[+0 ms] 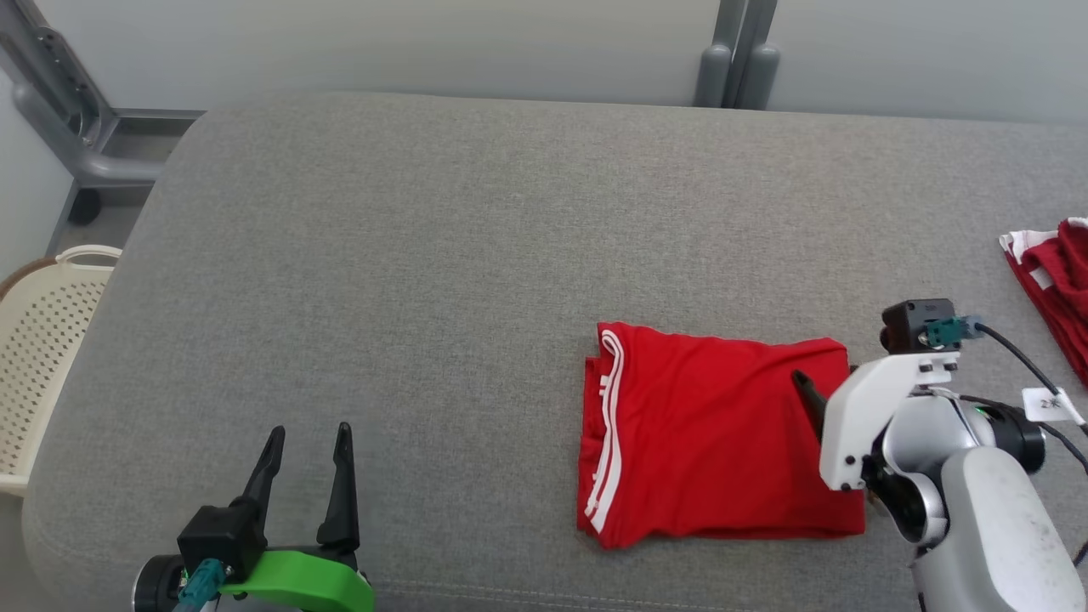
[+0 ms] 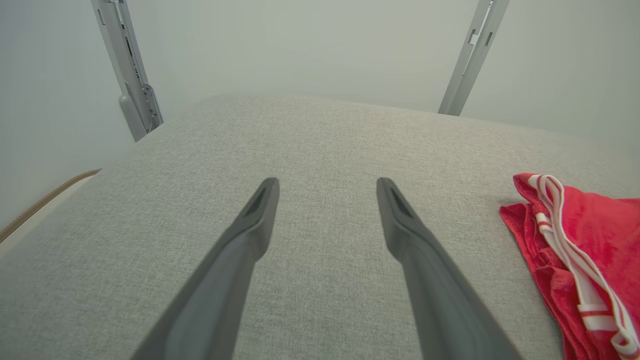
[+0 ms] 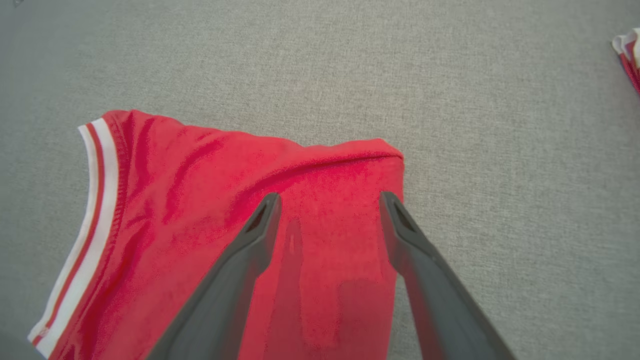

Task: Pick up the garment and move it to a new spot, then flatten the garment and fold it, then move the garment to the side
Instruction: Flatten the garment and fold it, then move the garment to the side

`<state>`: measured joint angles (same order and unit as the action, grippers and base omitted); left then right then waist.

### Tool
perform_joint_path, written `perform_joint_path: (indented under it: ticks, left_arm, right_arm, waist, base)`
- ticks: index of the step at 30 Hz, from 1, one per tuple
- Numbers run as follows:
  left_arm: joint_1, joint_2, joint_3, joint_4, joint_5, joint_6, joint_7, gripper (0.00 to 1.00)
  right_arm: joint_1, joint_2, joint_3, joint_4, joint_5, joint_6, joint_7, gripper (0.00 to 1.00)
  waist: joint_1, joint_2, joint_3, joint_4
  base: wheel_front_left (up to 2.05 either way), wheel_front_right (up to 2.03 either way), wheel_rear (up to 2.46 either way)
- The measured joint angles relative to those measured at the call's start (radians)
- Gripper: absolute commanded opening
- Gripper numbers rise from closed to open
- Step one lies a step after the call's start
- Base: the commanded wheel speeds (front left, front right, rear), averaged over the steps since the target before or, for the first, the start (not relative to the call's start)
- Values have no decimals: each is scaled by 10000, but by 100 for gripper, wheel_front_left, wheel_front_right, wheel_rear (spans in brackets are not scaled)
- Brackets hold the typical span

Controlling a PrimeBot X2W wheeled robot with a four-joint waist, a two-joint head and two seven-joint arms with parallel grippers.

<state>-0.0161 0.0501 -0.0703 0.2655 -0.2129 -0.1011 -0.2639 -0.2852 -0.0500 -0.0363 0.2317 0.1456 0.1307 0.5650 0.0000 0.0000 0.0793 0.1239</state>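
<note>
A red garment (image 1: 705, 433) with white stripes along its left hem lies folded into a flat rectangle on the grey cushion (image 1: 476, 255), right of centre. My right gripper (image 1: 807, 395) hovers over the garment's right edge; in the right wrist view its gripper (image 3: 330, 200) stands open above the red cloth (image 3: 200, 200) with nothing between the fingers. My left gripper (image 1: 308, 442) is open at the lower left, well apart from the garment. The left wrist view has that gripper (image 2: 327, 185) over bare cushion, the garment's striped edge (image 2: 575, 250) at the right.
Another red and white cloth (image 1: 1054, 280) lies at the cushion's right edge. A cream perforated basket (image 1: 42, 340) stands off the left side. Grey metal frame posts (image 1: 735, 51) rise behind the cushion.
</note>
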Motion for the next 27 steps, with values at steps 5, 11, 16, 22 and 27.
perform_joint_path:
  ticks: [5,11,16,22,27]
  left_arm:
    - [-28,0,-33,29,29,-42,0,100]
    - [-128,0,-12,86,71,-88,0,100]
    - [-178,0,-29,105,123,-134,0,100]
    - [-289,0,-44,123,217,-178,0,100]
    - [-367,0,-52,153,261,-219,0,100]
  right_arm:
    - [882,4,-734,-882,29,0,794,100]
    - [1323,4,-1049,-1101,297,0,1037,100]
    - [1313,8,-1164,-757,658,0,997,100]
    - [812,8,-1152,146,890,0,698,100]
    - [645,4,-1220,708,742,0,731,93]
  waist:
    - [0,0,71,-231]
    - [0,0,208,-315]
    - [0,0,300,-276]
    - [0,0,553,-122]
    - [0,0,710,22]
  base:
    - [0,0,0]
    - [0,0,0]
    - [0,0,0]
    - [0,0,0]
    - [0,0,0]
